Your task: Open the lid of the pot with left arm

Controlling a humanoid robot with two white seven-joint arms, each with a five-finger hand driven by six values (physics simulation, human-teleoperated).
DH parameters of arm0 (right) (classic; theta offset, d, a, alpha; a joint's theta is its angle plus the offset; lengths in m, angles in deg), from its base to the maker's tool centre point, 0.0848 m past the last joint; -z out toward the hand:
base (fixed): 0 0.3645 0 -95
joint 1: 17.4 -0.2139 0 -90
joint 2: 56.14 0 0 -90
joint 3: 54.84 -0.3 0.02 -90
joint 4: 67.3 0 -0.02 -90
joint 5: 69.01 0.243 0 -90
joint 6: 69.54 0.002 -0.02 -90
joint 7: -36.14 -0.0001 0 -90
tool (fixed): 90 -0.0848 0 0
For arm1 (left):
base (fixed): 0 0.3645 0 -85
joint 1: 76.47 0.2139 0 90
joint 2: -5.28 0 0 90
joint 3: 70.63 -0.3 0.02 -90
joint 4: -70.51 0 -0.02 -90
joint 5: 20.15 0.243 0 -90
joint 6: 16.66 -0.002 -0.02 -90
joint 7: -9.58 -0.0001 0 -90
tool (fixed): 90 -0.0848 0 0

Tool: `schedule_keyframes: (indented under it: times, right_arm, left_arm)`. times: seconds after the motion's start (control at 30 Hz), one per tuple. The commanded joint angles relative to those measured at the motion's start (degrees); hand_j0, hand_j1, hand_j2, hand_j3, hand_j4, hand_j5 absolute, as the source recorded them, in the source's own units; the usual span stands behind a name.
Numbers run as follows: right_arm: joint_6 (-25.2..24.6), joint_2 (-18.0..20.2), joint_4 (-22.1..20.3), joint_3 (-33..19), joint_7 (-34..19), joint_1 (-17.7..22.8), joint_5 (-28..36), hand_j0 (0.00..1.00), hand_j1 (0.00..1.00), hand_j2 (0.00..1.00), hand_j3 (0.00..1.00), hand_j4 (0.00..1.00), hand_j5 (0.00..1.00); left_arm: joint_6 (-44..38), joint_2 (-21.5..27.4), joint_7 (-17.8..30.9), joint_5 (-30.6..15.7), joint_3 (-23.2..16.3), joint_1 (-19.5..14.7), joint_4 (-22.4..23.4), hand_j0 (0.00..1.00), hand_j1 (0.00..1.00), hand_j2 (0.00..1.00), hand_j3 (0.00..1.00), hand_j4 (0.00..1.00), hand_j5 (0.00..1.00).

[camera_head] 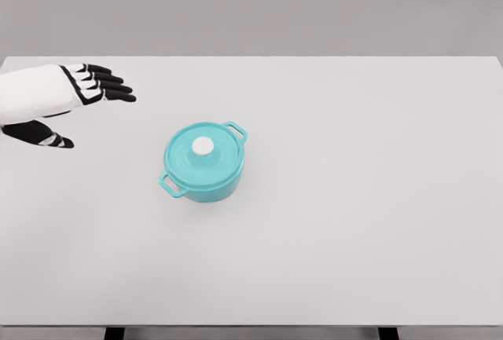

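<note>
A teal pot [206, 177] with two side handles stands on the white table, left of the middle. Its teal lid [196, 161] sits flat on the pot, topped by a round white knob [203, 147]. My left hand [82, 108] hovers at the far left of the head view, well to the left of the pot and a little behind it. Its black fingers [106, 85] are spread and point right, the thumb [43, 136] held apart below them, with nothing in the hand. The right arm does not show.
The white table [369, 199] fills most of the view, its front edge near the bottom and its back edge against a grey wall.
</note>
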Motion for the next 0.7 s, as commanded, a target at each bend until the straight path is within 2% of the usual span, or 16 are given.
schedule_keyframes:
  times: [0.0, 0.13, 0.17, 0.2, 0.27, 0.3, 0.37, 0.4, 0.43, 0.47, 0.53, 0.63, 0.67]
  right_arm:
    - [0.0, 0.0, 0.0, 0.2, 0.1, 0.0, 0.0, 1.0, 1.0, 1.0, 1.0, 1.0, 1.0]
    - [0.0, 0.0, 0.0, -0.2, 0.0, 0.0, 0.0, 1.0, 1.0, 1.0, 1.0, 1.0, 1.0]
    - [0.0, 0.0, 0.0, -0.2, 0.0, 0.0, 0.0, 1.0, 1.0, 1.0, 1.0, 1.0, 1.0]
    - [0.0, 0.0, 0.0, -0.2, 0.0, 0.0, 0.0, 1.0, 1.0, 1.0, 1.0, 1.0, 1.0]
    - [0.0, 0.0, 0.0, -0.2, 0.0, 0.0, 0.0, 1.0, 1.0, 1.0, 1.0, 1.0, 1.0]
    - [0.0, 0.0, 0.0, -0.2, 0.0, 0.0, 0.0, 1.0, 1.0, 1.0, 1.0, 1.0, 1.0]
    - [0.0, 0.0, 0.0, -0.2, 0.0, 0.0, 0.0, 1.0, 1.0, 1.0, 1.0, 1.0, 1.0]
    - [0.0, 0.0, 0.0, -0.2, 0.0, 0.0, 0.0, 1.0, 1.0, 1.0, 1.0, 1.0, 1.0]
    - [0.0, 0.0, 0.0, -0.2, 0.0, 0.0, 0.0, 1.0, 1.0, 1.0, 1.0, 1.0, 1.0]
    - [0.0, 0.0, 0.0, -0.2, 0.0, 0.0, 0.0, 1.0, 1.0, 1.0, 1.0, 1.0, 1.0]
    - [0.0, 0.0, 0.0, -0.2, 0.1, 0.0, -0.1, 1.0, 1.0, 1.0, 1.0, 1.0, 1.0]
    - [0.0, 0.0, 0.0, -0.2, 0.0, 0.0, 0.0, 1.0, 1.0, 1.0, 1.0, 1.0, 1.0]
    - [0.0, 0.0, 0.0, -0.2, 0.0, 0.0, 0.0, 1.0, 1.0, 1.0, 1.0, 1.0, 1.0]
  left_arm:
    - [-0.1, 0.0, 0.0, -0.3, -0.1, 0.0, -0.5, 1.0, 1.0, 1.0, 1.0, 1.0, 1.0]
    - [-0.1, -0.7, 0.0, -0.2, -0.1, -0.3, -0.4, 1.0, 1.0, 1.0, 1.0, 1.0, 1.0]
    - [-0.1, -1.5, 0.0, 1.0, -0.1, -0.4, -0.4, 1.0, 1.0, 1.0, 1.0, 1.0, 1.0]
    - [-0.1, -2.1, 0.0, 3.6, -0.6, -0.4, -0.3, 1.0, 1.0, 1.0, 1.0, 1.0, 1.0]
    - [-0.1, -7.5, 0.0, 13.1, -2.2, -2.3, 0.5, 1.0, 1.0, 1.0, 1.0, 1.0, 1.0]
    - [-0.1, -10.4, 0.0, 15.7, -3.2, -3.4, 0.7, 1.0, 1.0, 1.0, 1.0, 1.0, 1.0]
    - [-0.1, -12.1, 0.0, 14.9, -13.0, -12.6, 4.7, 1.0, 1.0, 1.0, 1.0, 1.0, 1.0]
    - [-0.1, -12.2, 0.0, 14.6, -16.7, -15.7, 6.1, 1.0, 1.0, 1.0, 1.0, 1.0, 1.0]
    - [-0.1, -12.3, 0.0, 14.6, -17.0, -15.9, 6.0, 1.0, 1.0, 1.0, 1.0, 1.0, 1.0]
    - [-0.1, -14.4, 0.0, 15.5, -17.1, -16.0, 6.2, 1.0, 1.0, 1.0, 1.0, 1.0, 1.0]
    - [-0.1, -19.3, 0.0, 20.7, -17.1, -17.2, 6.2, 1.0, 1.0, 1.0, 1.0, 1.0, 1.0]
    - [-0.1, -20.8, 0.0, 21.1, -22.5, -18.4, 6.3, 1.0, 1.0, 1.0, 1.0, 1.0, 1.0]
    - [-0.1, -20.7, 0.0, 21.0, -22.8, -18.4, 6.3, 1.0, 1.0, 1.0, 1.0, 1.0, 1.0]
